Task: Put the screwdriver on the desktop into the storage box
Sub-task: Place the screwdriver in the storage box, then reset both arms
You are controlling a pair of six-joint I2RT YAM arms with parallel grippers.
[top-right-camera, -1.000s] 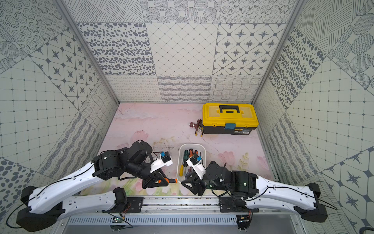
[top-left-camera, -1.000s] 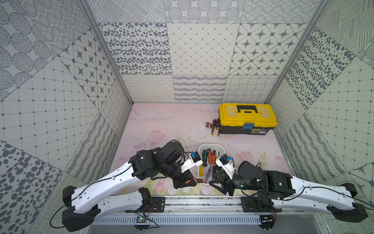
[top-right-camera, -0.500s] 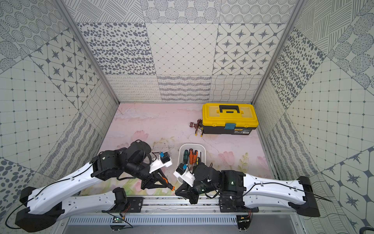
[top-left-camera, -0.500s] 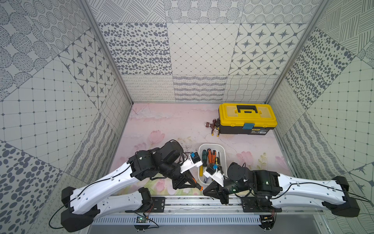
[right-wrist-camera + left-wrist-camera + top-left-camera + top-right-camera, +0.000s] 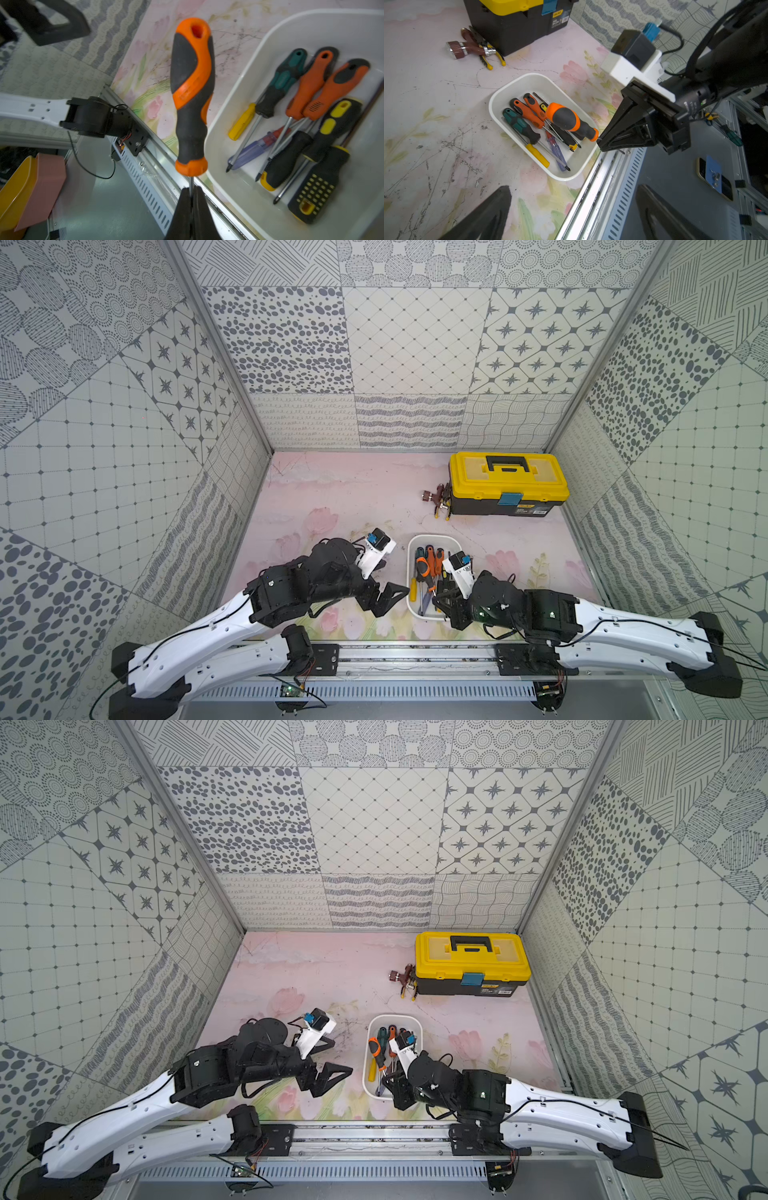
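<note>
While the right gripper [image 5: 192, 188] is clamped tight on the shaft of the orange-and-black screwdriver [image 5: 192, 93], its handle hangs over the other screwdrivers [image 5: 311, 83] in the box [image 5: 497, 99], midway along the front edge of the desk [image 5: 353, 497]. The left gripper [image 5: 395, 602] gapes wide, empty, just beside the box.
</note>
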